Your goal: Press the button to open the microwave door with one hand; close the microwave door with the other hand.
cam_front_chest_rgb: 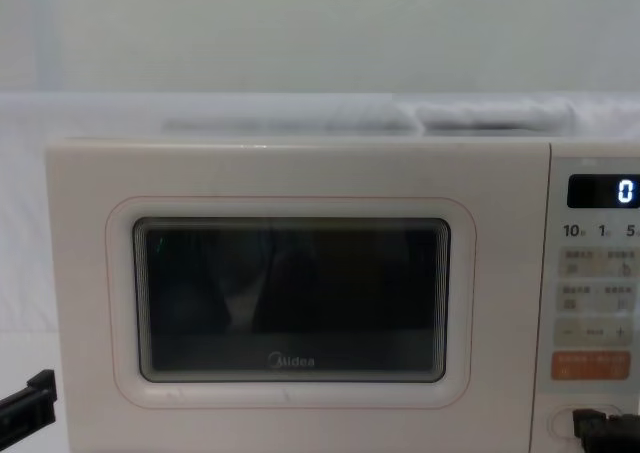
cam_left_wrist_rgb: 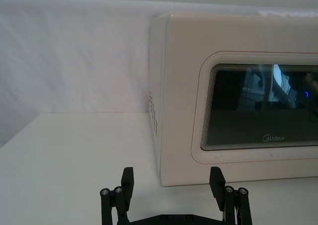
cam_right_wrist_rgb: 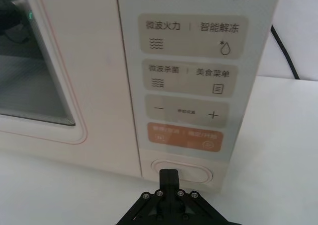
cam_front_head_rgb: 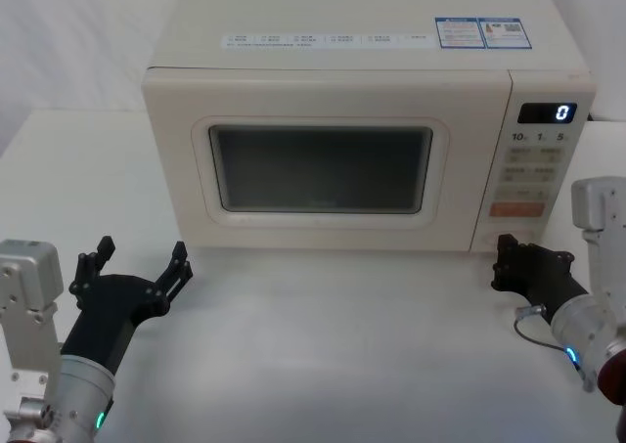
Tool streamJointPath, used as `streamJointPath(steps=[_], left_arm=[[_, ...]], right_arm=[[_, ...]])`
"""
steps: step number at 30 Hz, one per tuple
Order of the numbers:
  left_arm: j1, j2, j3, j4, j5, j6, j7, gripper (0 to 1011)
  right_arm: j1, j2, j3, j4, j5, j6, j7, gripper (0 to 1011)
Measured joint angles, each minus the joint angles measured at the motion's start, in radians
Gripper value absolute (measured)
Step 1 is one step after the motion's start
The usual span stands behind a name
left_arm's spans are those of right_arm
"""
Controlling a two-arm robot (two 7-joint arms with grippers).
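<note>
**Right gripper at the button, door shut**

One microwave [cam_front_head_rgb: 333, 150] is sitting on a white table [cam_front_head_rgb: 323, 345], and two grippers are showing in front of it. The microwave door [cam_front_head_rgb: 323, 164] is lying closed and flush, a smooth cream panel with a dark glossy rounded-rectangle window, a thin pink line around it and a grey Midea logo under the glass. The control panel on the microwave's right side is carrying one display reading 0, one orange rectangular key [cam_right_wrist_rgb: 185, 138] and, below it at the very bottom, the one wide oval button [cam_right_wrist_rgb: 183, 173].

The right gripper [cam_right_wrist_rgb: 168, 178] is pointing at that button with its black fingers drawn together into a single tip; the right wrist view is placing the tip right over the oval's middle, though actual contact cannot be judged. The head view is showing this gripper low at the panel's foot.

The left gripper [cam_front_head_rgb: 140, 262] is hovering over the table near the door's lower left corner, fingers spread wide apart, holding nothing
</note>
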Motion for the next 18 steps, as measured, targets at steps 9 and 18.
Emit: streamJointPath(steps=[9,18], left_arm=[[0.0,0.0,0.0,0.0,0.0,0.0,0.0,1001],[0.0,0.0,0.0,0.0,0.0,0.0,0.0,1001]], right_arm=[[0.018,-0.009,0.006,0.028,-0.002,-0.003,-0.004,0],[0.028,-0.024,0.008,0.056,-0.004,-0.029,-0.01,0]])
